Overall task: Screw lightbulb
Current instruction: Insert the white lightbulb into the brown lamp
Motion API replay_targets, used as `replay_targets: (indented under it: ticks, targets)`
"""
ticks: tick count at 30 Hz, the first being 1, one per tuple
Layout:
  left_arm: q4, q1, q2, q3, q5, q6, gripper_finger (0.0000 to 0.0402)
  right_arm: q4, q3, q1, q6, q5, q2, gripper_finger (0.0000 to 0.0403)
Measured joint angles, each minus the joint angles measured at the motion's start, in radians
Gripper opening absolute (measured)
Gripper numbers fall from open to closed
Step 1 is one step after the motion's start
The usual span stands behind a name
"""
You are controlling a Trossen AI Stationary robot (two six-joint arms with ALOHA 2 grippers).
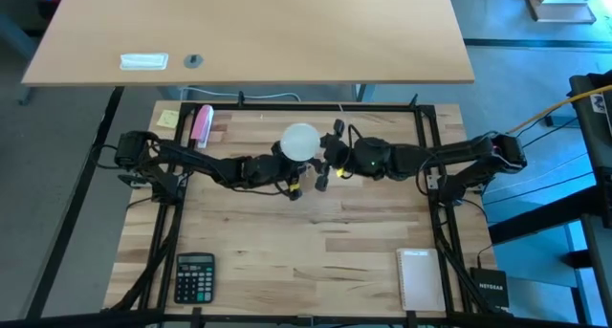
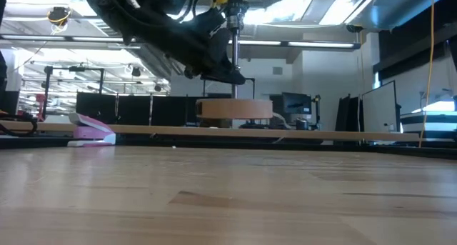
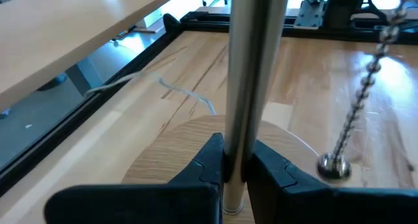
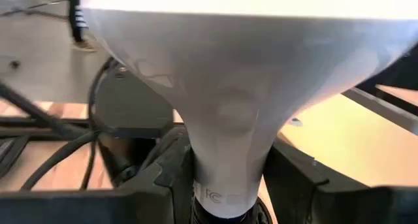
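Dead centre of the overhead frame, finds both arms meeting above the bench point(image 1: 316, 261). Pinches the narrow neck of the lightbulb point(image 4: 228, 67) with the right tool point(image 4: 225, 185), one dark finger pressed to each side. Fills the upper half of the right wrist frame with the white globe and hides nearly everything beyond it. Cannot make out the screw base: cut off at the lower edge, down between the fingers.

Presses the left tool point(image 3: 236, 168) together on an upright metal rod point(image 3: 251, 67), just above a round wooden disc point(image 3: 176, 152). Loses the rod's top past the upper edge of the left wrist frame. Hangs a bead chain point(image 3: 359, 106) at centre right of that frame, ending in a small ball near the disc.

From overhead, places the bulb as a white globe at centre, just above the two tools, and hides the disc under arms and bulb. From bench height, shows the disc and rod at centre, the arm's dark bulk in the upper left, and crops the bulb out at the top.

Leaves the lower half of the bench mostly bare wood, with a calculator point(image 1: 195, 276) at lower left and a notebook point(image 1: 419, 278) at lower right, both well apart from the tools. Keeps a pink stapler point(image 1: 201, 125) and a yellow note point(image 1: 168, 119) at upper left, near the left arm. Borders the bench with a black frame point(image 1: 428, 137) on all sides.
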Motion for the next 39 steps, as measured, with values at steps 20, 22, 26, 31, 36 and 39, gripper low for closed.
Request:
replay_targets:
  ticks: [20,22,26,31,36,39]
  targets:
    - [-0.081,-0.007,-0.003,0.019,0.001,0.007,0.0027,0.098,-0.004,0.053,0.003,0.072,0.073,0.015]
    - [-0.082,-0.007,-0.004,0.019,0.002,0.008,0.0027,0.1,-0.004,0.053,0.003,0.066,0.074,0.0163]
    - [-0.081,-0.007,-0.007,0.02,0.007,0.031,0.003,0.089,-0.002,0.053,-0.015,0.049,0.084,0.0223]
    - [-0.074,-0.006,-0.008,0.022,0.004,0.04,0.0027,0.081,0.009,0.053,-0.017,0.056,0.08,0.027]
    - [-0.079,-0.006,-0.008,0.022,0.006,0.041,0.0032,0.004,0.042,0.053,-0.017,0.038,0.068,0.0282]
    - [-0.076,-0.006,-0.008,0.022,0.035,0.049,0.0027,-0.073,0.055,0.054,-0.01,0.0,0.039,0.028]
